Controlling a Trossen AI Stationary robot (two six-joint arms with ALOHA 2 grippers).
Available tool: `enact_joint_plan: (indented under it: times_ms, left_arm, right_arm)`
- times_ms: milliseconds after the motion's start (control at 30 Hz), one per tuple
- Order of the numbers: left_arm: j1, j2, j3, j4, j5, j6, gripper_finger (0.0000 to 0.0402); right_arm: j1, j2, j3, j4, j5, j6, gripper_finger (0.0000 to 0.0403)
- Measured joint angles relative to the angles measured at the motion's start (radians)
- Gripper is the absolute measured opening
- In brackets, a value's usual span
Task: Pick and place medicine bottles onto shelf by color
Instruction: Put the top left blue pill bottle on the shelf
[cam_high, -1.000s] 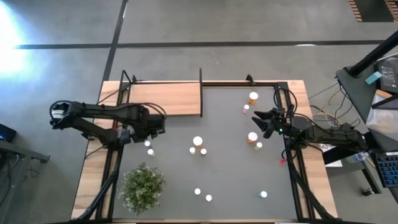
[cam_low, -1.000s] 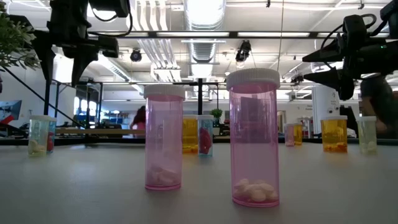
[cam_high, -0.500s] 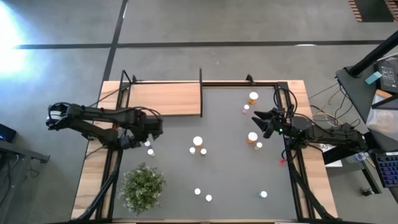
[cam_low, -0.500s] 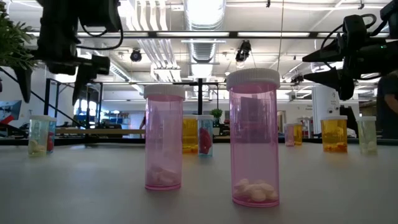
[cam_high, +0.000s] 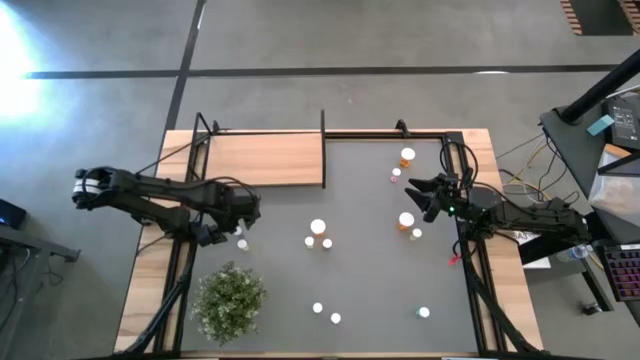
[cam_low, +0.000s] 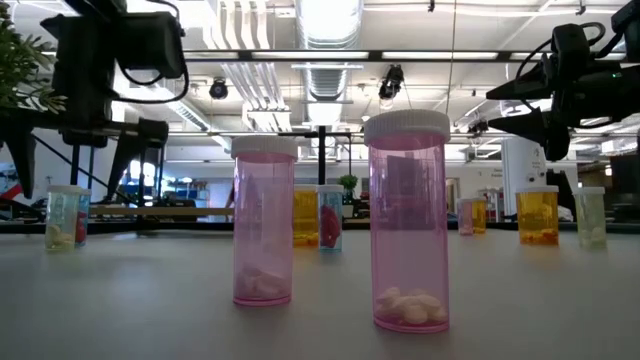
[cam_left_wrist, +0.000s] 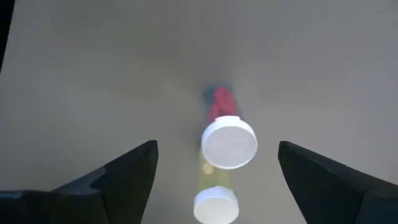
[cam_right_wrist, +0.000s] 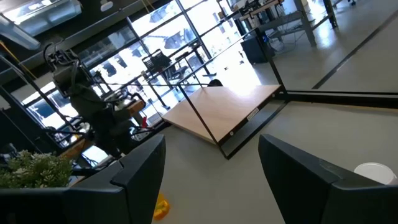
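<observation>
Left end effector (cam_left_wrist: 214, 168) wide open over two white-capped bottles (cam_left_wrist: 229, 143) on surface (nothing gripped), right end effector (cam_high: 412, 186) partly open, empty, hovering nr orange bottle (cam_high: 406, 222).

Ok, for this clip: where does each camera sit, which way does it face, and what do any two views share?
High: overhead, straight down; both arms, left gripper open, right gripper, shelf.
Low: tabletop level, facing the room; pink bottles nearest, arms above.
Left wrist: looking down between its open fingers at two white-capped bottles.
Right wrist: looking across the table past its fingers.
Shared: right wrist and high both show the shelf.
</observation>
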Motion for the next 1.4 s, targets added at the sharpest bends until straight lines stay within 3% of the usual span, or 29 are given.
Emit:
enact_joint_plan:
  times_ms: [267,1100,1233,1400]
  left_arm:
    - [0.0,0.04,-0.015,0.014,-0.003,-0.001,0.03]
    - [0.0,0.042,-0.017,0.038,-0.027,0.003,0.0093]
    - [0.0,0.042,-0.017,0.037,-0.028,0.003,0.0088]
    - [0.0,0.041,-0.015,0.036,-0.028,0.003,0.0109]
  right_arm:
    - [0.0,0.0,0.0,0.0,0.0,0.0,0.0247]
    - [0.0,0.0,0.0,0.0,0.0,0.0,0.0247]
    - [0.0,0.0,0.0,0.0,0.0,0.0,0.0247]
    - [0.0,0.0,0.0,0.0,0.0,0.0,0.0247]
